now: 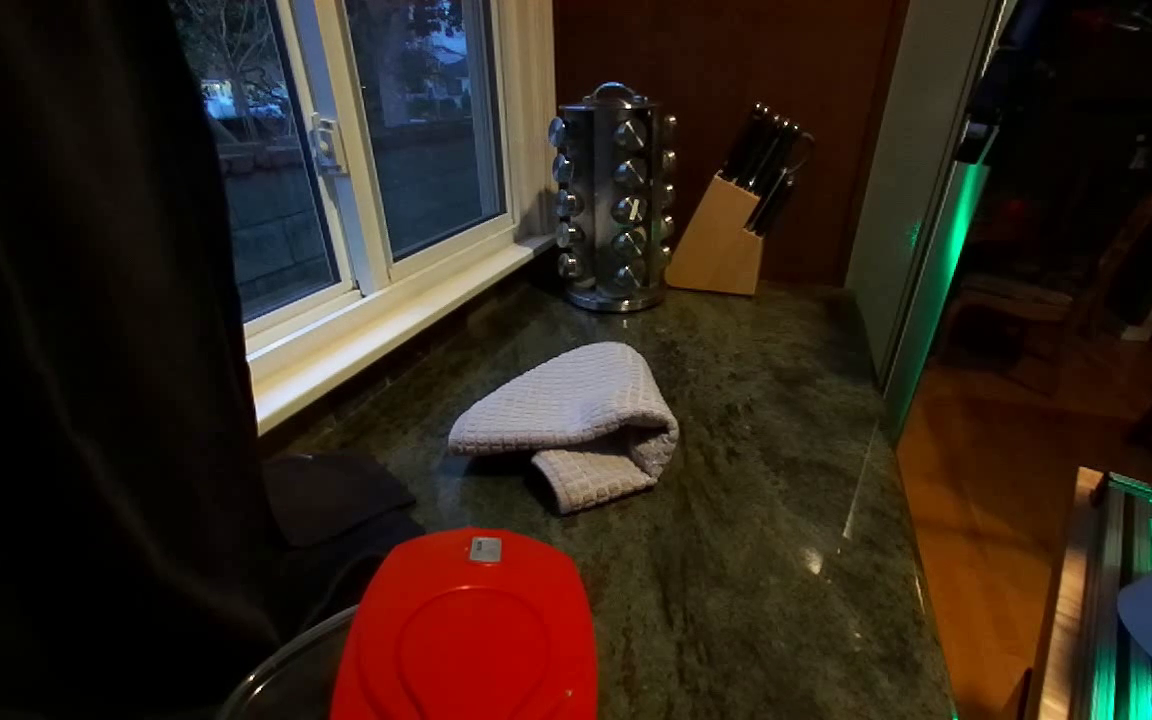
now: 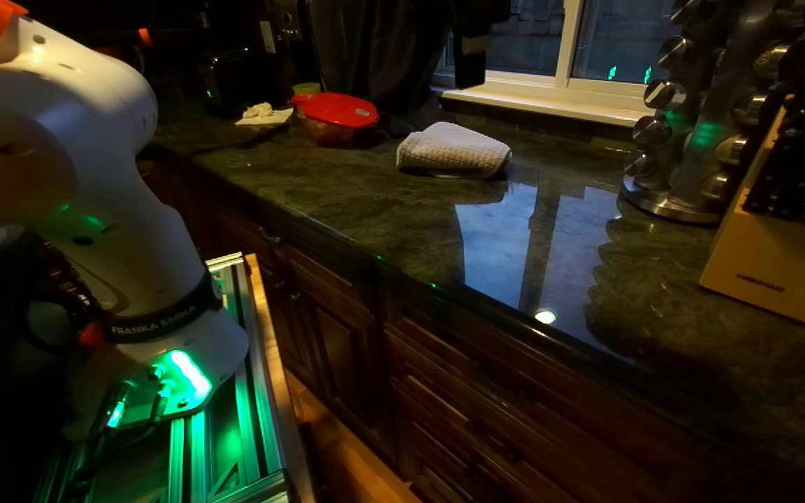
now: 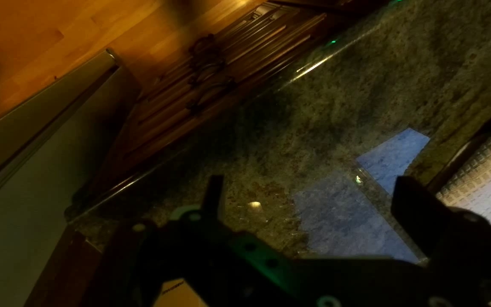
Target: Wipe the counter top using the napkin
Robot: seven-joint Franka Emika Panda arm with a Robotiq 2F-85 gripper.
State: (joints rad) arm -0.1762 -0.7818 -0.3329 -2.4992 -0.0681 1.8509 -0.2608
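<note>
The napkin [image 1: 576, 400], a pale grey rumpled cloth, lies folded over on the counter top. It also shows in an exterior view [image 2: 455, 150] and at the right edge of the wrist view [image 3: 490, 183], partly cut off. The counter top [image 1: 756, 480] is dark green-black glossy stone, also seen in an exterior view [image 2: 388, 216] and the wrist view [image 3: 313, 111]. My gripper [image 3: 309, 185] is open and empty above the counter, its fingers wide apart. The napkin is off to the right of the right finger, apart from the jaws.
A red-lidded container [image 1: 476, 620] stands near the napkin. A metal spice rack [image 1: 616, 200] and wooden knife block [image 1: 716, 240] stand at the counter's end; the block shows in the wrist view [image 3: 179, 294]. A white window sill [image 1: 406, 330] runs along the back. Drawers [image 2: 458, 391] lie below the front edge.
</note>
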